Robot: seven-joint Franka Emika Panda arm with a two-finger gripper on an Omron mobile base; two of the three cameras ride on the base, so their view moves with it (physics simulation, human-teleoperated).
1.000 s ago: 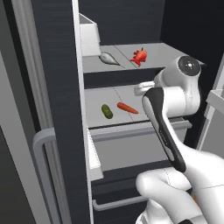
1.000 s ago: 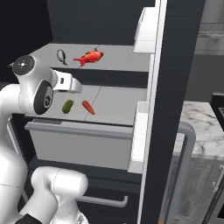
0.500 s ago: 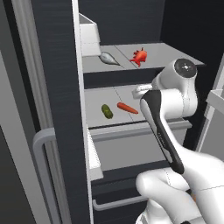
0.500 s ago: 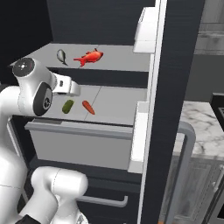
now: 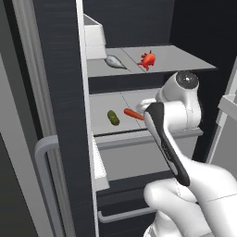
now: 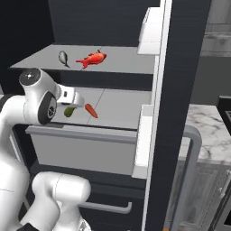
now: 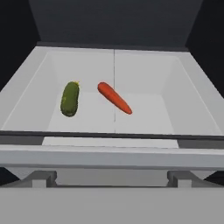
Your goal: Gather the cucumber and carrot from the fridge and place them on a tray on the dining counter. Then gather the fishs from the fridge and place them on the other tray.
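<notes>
Currently the cucumber [image 7: 69, 99], a stubby matte-green oval, is seen lying near the left edge of the fridge [image 5: 60, 92]'s middle shelf [image 7: 144, 109], the tapered orange carrot [image 7: 114, 98] just beside it, apart. The gripper [image 6: 76, 100] is held at the shelf's front edge, fingers spread wide and empty. A grasp across the cucumber's short width is advised; smooth rounded skin may roll.

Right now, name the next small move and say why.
Probably ease the open gripper forward and down toward the cucumber: it and the carrot lie apart on the fridge shelf, untouched, with the hand short of them.
</notes>
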